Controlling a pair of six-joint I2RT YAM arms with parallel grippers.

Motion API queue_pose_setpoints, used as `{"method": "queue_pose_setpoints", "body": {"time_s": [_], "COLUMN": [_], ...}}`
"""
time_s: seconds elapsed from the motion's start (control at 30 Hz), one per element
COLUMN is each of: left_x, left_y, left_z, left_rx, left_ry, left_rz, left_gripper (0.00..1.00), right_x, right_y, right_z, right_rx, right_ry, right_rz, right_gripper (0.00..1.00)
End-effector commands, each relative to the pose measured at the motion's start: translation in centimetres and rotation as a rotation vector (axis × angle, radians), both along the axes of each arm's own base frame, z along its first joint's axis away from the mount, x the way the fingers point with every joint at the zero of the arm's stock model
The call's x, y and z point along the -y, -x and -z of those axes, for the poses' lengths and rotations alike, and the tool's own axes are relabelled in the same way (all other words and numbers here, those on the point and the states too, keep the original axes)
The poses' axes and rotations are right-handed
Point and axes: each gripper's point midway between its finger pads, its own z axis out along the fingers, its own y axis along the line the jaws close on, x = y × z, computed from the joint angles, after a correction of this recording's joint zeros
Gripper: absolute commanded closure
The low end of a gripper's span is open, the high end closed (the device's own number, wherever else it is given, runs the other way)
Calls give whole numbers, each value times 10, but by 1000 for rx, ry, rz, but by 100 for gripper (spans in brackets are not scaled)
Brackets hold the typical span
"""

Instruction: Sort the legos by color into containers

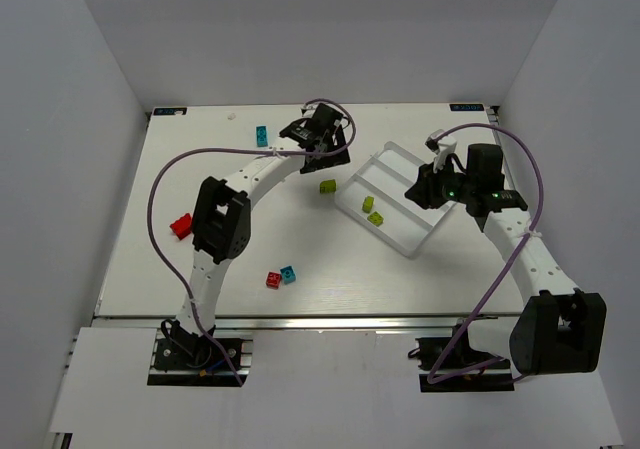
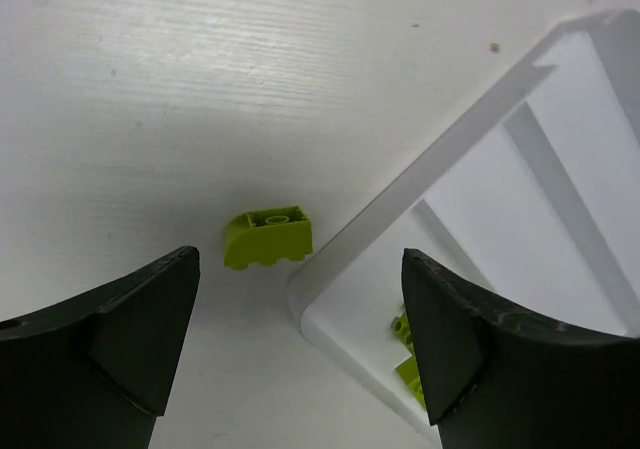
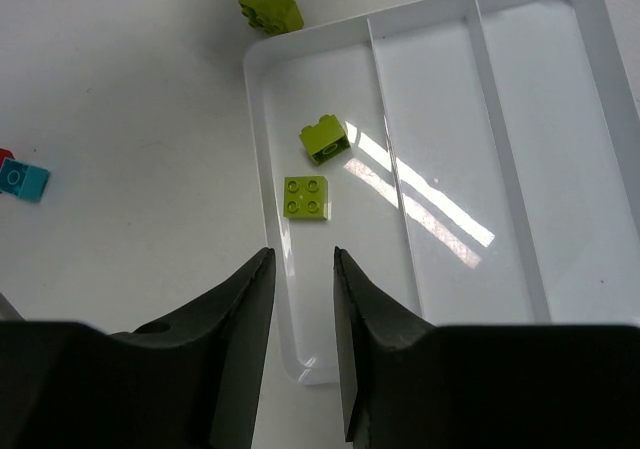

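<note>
The white three-compartment tray (image 1: 418, 227) lies right of the middle. Its left compartment holds two lime green legos (image 1: 371, 211), which also show in the right wrist view (image 3: 324, 137) (image 3: 306, 196). Another lime green lego (image 1: 327, 186) lies on the table just outside the tray's left corner, and it shows in the left wrist view (image 2: 268, 239). My left gripper (image 1: 325, 151) is open and empty above that lego and the tray's corner (image 2: 300, 269). My right gripper (image 1: 422, 184) hovers over the tray with its jaws a narrow gap apart and empty (image 3: 303, 254).
A cyan lego (image 1: 262, 136) lies at the back left. A red lego (image 1: 180, 226) lies at the left beside the left arm. A red lego (image 1: 273, 280) and a cyan lego (image 1: 288, 274) lie together near the front. The tray's other two compartments (image 3: 450, 119) hold nothing.
</note>
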Motion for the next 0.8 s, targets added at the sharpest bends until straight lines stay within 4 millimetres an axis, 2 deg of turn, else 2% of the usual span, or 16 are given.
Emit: {"method": "queue_pose_setpoints", "body": {"time_s": [0.0,0.17,0.37,0.5,0.57,0.77], "left_x": [-22,-14,-5,-11,-8,-3], "left_y": [5,16,8,2,7,12], "left_z": [5,21,21,36,52,69], "left_rx": [-78,-177,-171,-205,-249,-296], "left_ry": [7,95,148,128,122,130], "left_rz": [-248,-365,-399,-409,-400,-401], "left_gripper": [8,5,4,3,3,3], "right_x": [-1,2,3,5,5,8], "right_y": [1,1,2,2,2,2], "right_z": [-3,-3,-4,-6,-6,-8], "right_rx": [17,14,8,13,11,15], "right_ry": [-12,-14,-23,-29,-32,-37], "right_rz": [-18,-7,-6,-5,-4,-2], "right_gripper": [64,64,64,64,64,64]}}
